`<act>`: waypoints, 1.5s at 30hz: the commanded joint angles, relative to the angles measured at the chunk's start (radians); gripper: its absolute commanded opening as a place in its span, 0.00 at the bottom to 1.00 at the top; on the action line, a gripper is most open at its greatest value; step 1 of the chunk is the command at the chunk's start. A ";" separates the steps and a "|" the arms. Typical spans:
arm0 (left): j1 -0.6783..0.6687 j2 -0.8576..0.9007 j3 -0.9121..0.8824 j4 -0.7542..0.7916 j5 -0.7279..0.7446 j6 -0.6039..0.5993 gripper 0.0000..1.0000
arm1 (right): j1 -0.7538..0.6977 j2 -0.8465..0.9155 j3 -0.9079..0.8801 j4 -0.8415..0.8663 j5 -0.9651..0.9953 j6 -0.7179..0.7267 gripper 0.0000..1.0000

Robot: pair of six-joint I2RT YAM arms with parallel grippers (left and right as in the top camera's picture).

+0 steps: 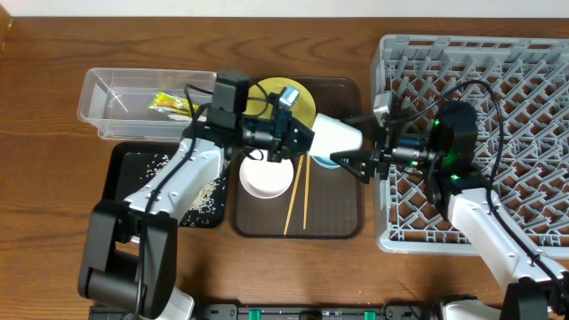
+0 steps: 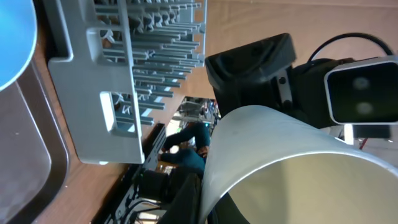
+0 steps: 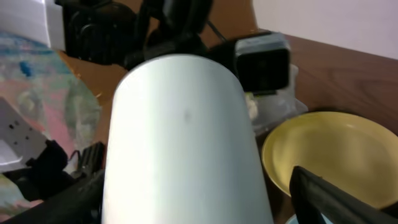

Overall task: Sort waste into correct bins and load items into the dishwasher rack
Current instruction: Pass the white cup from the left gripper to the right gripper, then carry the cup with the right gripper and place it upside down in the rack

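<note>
The left claw [image 1: 307,135] is closed on the pale green cup [image 1: 336,135] at its open end and holds it on its side, in the air above the brown serving tray [image 1: 342,222]. The right claw [image 1: 356,142] is at the other end of the cup. Its jaws are spread wide, one on each side of the cup; in the right wrist view there is a gap between the cup [image 3: 180,143] and the finger at the lower right, so this claw is not gripping.

Under the cup, a small part of the light blue bowl [image 1: 324,162] is visible on the brown tray. The white bowl [image 1: 265,176] stands on the same tray, just beside the two chopsticks [image 1: 296,196], which lie side by side. The yellow plate [image 1: 298,100] is at the far end of the tray, partly hidden by the left arm.

The green-and-yellow wrapper [image 1: 171,104] lies in the clear tub [image 1: 98,98]. The rice grains [image 1: 209,197] are scattered in the black tray [image 1: 120,178]. The grey rack [image 1: 516,89] stands on the tabletop [image 1: 44,178] at the right side.
</note>
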 commanded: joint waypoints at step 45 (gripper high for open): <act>0.041 -0.052 0.015 -0.365 -0.849 0.511 0.36 | -0.021 -0.006 0.014 -0.299 0.390 -0.006 0.36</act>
